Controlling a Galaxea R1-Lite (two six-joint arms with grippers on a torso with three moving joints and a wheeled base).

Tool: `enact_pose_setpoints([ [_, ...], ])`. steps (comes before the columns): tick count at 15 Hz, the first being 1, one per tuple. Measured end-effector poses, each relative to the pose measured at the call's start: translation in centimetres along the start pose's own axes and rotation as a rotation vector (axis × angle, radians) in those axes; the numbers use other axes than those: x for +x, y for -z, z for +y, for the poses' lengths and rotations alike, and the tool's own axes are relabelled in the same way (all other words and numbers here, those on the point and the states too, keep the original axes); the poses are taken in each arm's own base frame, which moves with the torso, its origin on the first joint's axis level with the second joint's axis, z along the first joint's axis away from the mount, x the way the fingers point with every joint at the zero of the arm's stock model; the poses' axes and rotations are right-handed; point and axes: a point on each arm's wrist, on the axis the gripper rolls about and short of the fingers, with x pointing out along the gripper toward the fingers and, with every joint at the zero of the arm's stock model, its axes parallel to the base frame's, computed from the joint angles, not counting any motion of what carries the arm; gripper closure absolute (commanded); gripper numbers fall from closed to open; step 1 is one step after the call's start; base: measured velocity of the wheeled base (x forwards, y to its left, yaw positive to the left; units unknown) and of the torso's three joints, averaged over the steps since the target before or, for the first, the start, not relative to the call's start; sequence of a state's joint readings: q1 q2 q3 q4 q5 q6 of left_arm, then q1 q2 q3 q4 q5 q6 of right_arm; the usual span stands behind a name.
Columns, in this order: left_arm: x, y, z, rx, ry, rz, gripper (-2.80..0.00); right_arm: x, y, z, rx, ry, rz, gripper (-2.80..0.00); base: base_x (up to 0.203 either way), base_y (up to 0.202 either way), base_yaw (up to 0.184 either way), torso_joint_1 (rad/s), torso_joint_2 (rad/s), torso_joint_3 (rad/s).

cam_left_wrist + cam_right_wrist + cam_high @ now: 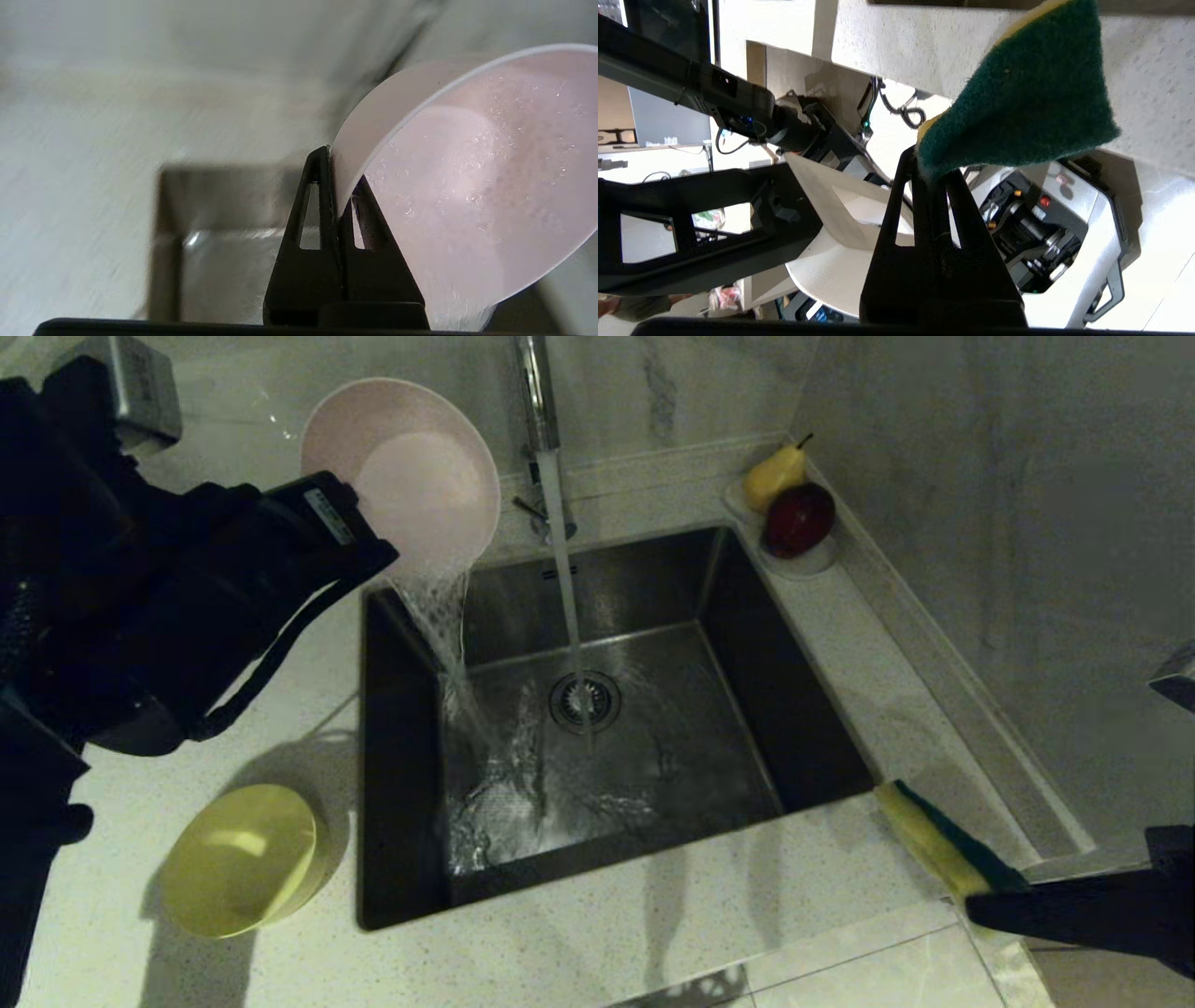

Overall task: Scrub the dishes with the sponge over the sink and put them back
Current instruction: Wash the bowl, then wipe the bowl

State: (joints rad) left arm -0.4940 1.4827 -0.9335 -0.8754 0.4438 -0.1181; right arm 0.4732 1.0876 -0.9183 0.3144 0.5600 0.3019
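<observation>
left gripper [337, 186]: my jaws are clamped on the rim of the pink bowl [403, 476], upper left of the head frame, above the sink's far-left corner. Bowl is tipped on edge and water pours from its lower lip into the basin.
right gripper [930, 179]: pinched on one end of the sponge [938, 840], lower right of the head frame, past the sink's near-right corner, over the counter. Green face and yellow foam both show.
sink [411, 840]: square steel basin, centre of frame. Tap [536, 392] is running — a thin stream lands on the round drain strainer [585, 702]. Floor is wet, with ripples on its left half.
yellow bowl [245, 859]: lower left, on the counter just beside the sink's left edge, tilted slightly. It seems to sit on something under it — can't tell what.
counter [653, 924]: pale speckled stone around the basin, dim light, hard shadows at the front edge.
walls: pale marbled panels behind and to the right, meeting in the far-right corner.
fruit dish [810, 560]: small white dish at the sink's far-right corner, holding a yellow pear [773, 476] and a dark red apple [799, 519] that touch.
</observation>
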Motion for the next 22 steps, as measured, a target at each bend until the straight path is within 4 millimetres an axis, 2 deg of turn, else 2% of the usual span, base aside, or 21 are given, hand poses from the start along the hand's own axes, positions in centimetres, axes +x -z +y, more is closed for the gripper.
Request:
enact_pose_setpoints([
  [2,-0.9,-0.5,0.2,0.014,0.096,-0.050,0.00,0.2,0.0,-0.1,0.005,-0.001,0.009,0.00,0.000,0.000,0.000,0.000,0.00,0.000],
  [6,-2.1,-1.5,0.5,0.093,0.172,-0.150,0.00,0.7,-0.1,-0.4,0.009,-0.005,0.022,0.00,0.000,0.000,0.000,0.000,0.00,0.000],
  [11,-3.1,-1.5,0.9,0.103,0.185,-0.132,0.00,0.7,-0.3,-0.2,0.004,-0.031,0.019,0.00,0.000,0.000,0.000,0.000,0.00,0.000],
  [15,-4.2,-0.4,1.4,0.021,0.212,0.091,0.00,0.0,-1.4,1.2,-0.041,-0.074,-0.018,0.00,0.000,0.000,0.000,0.000,0.00,0.000],
  [18,-6.0,1.3,2.1,-0.091,0.285,0.420,0.00,-0.3,-1.8,2.5,-0.076,-0.133,-0.017,0.00,0.000,0.000,0.000,0.000,0.00,0.000],
  [20,-7.1,2.8,2.6,-0.117,0.275,0.620,0.00,-0.1,-1.8,3.3,-0.097,-0.179,0.006,0.00,0.000,0.000,0.000,0.000,0.00,0.000],
  [22,-7.8,3.5,2.3,-0.104,0.283,0.687,0.00,0.4,-2.3,4.3,-0.117,-0.226,0.036,0.00,0.000,0.000,0.000,0.000,0.00,0.000],
])
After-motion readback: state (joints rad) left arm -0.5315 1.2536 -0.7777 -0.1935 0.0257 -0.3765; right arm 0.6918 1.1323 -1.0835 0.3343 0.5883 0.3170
